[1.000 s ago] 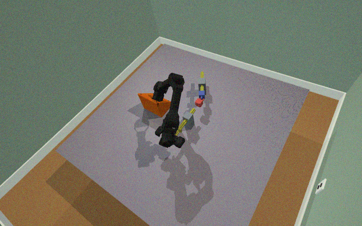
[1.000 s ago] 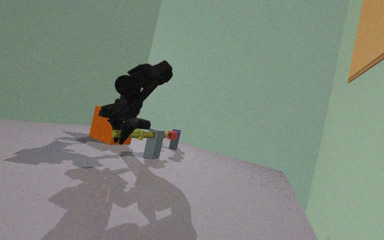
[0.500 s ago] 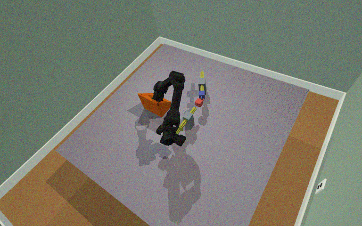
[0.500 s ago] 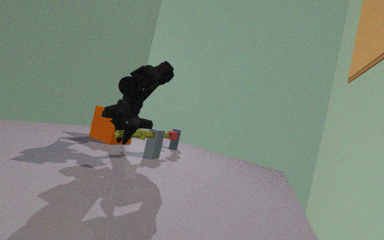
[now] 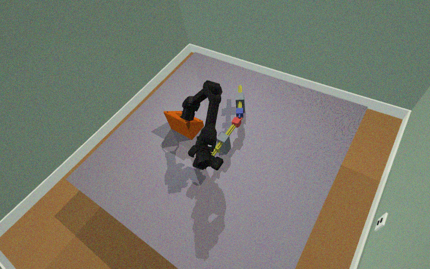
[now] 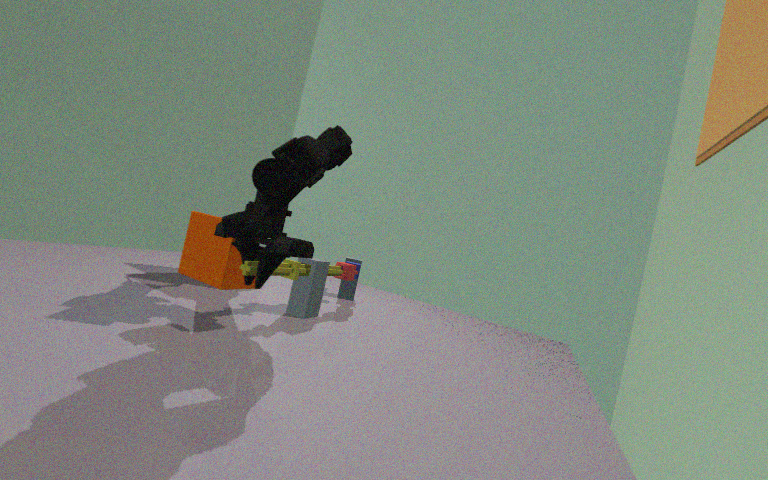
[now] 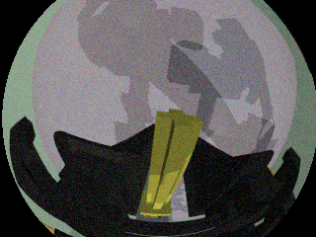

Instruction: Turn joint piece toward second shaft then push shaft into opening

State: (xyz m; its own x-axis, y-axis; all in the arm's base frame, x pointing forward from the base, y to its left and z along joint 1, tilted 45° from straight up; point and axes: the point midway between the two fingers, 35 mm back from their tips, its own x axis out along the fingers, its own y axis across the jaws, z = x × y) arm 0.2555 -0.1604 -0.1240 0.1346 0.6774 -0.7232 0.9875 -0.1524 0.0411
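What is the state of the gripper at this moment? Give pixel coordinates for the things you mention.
Gripper (image 5: 211, 155) (image 6: 252, 277) (image 7: 168, 130): closed, holding the yellow second shaft (image 5: 230, 129) (image 6: 294, 268) (image 7: 178, 143) between its fingers.

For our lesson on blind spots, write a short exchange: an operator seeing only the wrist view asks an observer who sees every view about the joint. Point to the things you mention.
Operator: I have only the wrist view. Where does the held shaft's far end stand?
Observer: In the top view, the held shaft (image 5: 230, 129) (image 6: 291, 270) (image 7: 170, 163) reaches the red piece (image 5: 235, 122) (image 6: 344, 271); how deep, I cannot tell.
Operator: What lies beyond that?
Observer: A blue piece (image 5: 239, 111) (image 6: 357, 267), on the other shaft (image 5: 239, 89).
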